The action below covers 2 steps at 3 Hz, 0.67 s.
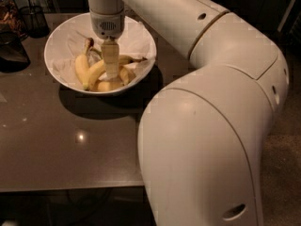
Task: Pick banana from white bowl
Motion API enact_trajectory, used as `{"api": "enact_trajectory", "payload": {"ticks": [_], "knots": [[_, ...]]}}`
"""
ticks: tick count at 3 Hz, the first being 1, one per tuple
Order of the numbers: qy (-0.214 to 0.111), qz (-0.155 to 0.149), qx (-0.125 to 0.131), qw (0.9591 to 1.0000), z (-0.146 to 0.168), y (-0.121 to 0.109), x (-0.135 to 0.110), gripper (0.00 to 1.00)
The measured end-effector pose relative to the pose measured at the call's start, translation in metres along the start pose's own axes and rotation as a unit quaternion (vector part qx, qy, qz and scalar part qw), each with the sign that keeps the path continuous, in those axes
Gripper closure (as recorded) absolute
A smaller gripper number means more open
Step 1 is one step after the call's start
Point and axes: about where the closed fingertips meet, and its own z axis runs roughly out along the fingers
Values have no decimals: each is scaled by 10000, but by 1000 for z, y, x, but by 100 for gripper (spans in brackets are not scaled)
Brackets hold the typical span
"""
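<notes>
The white bowl (pixel 63 36), lined with crumpled white paper, stands at the back left of the dark table. Several yellow bananas lie in it. The long curved banana (pixel 96 72) runs from the bowl's front left to a dark tip at the right. A shorter banana (pixel 82 68) with a brown end lies left of it. My gripper (pixel 111 67) hangs straight down from the wrist into the middle of the bowl. It sits right on the bananas and hides part of the long one.
A dark wire basket (pixel 33 14) stands at the back left corner, with a dark object (pixel 11 51) in front of it, left of the bowl. My large white arm covers the right side. The table's front edge (pixel 70 188) is near.
</notes>
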Motion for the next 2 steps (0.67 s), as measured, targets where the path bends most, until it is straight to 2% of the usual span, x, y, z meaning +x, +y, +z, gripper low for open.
{"api": "enact_trajectory", "payload": {"ticks": [2], "knots": [[-1, -7, -133, 9999, 11, 2, -2, 28]]}}
